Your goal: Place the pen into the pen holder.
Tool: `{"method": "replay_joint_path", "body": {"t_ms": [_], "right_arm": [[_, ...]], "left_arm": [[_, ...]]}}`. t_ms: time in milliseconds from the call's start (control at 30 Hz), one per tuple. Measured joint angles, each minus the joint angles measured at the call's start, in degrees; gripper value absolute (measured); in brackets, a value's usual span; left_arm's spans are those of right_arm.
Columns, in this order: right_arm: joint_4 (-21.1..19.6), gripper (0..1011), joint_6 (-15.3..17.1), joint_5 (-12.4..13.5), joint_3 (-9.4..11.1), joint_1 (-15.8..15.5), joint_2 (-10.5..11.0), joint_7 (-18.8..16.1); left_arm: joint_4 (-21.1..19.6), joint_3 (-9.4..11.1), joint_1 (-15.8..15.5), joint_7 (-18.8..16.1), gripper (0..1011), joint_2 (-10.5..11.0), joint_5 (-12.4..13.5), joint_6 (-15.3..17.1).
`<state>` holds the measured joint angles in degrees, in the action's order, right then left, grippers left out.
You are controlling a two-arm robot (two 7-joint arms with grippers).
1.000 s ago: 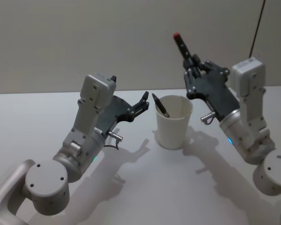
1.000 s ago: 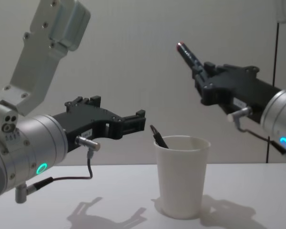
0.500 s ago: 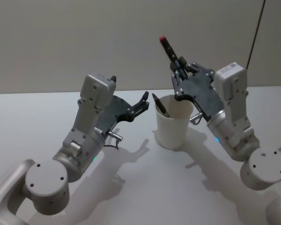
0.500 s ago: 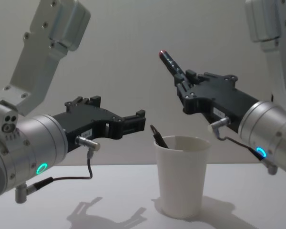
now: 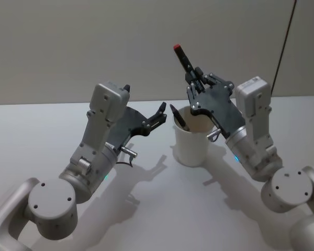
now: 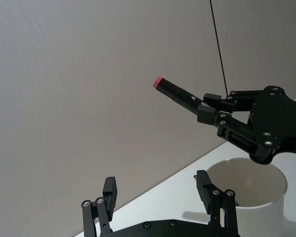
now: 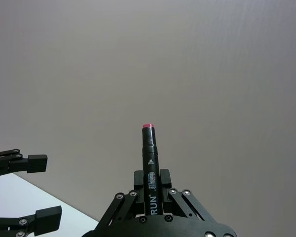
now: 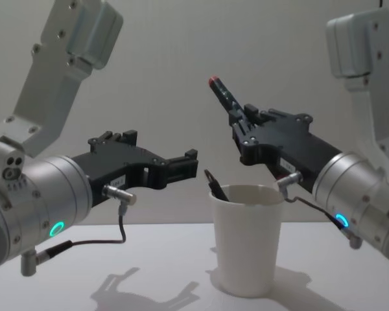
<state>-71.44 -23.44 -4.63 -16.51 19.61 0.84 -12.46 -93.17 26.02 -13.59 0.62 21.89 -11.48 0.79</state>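
White table (image 5: 21, 130) carries the scene. At left, the left hand (image 5: 160, 114) is held with fingers spread, just beside the pen holder (image 5: 193, 141), a white paper cup standing upright at centre. A dark pen (image 5: 179, 118) is seen leaning inside it against the left rim. Above the cup's right rim, the right hand (image 5: 194, 78) is pinched on a black red-capped pen (image 5: 183, 56), tilted cap-up.

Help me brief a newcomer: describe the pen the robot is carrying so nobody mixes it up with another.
Start at the white paper cup mid-table. Above its rim, the right gripper clamps a black pen pointing up and away. Its red end cap sets it apart from the dark pen already leaning inside the cup.
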Motion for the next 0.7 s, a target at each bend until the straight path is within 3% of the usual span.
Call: {"method": "replay_joint_path", "body": {"t_ms": [700], "right_arm": [[5.5,179,-3.0,3.4,-0.5,1.8,-1.2,-1.3]], "left_arm": [[0.0,0.0,0.0,0.0,1001,0.0,0.0,0.0]]}}
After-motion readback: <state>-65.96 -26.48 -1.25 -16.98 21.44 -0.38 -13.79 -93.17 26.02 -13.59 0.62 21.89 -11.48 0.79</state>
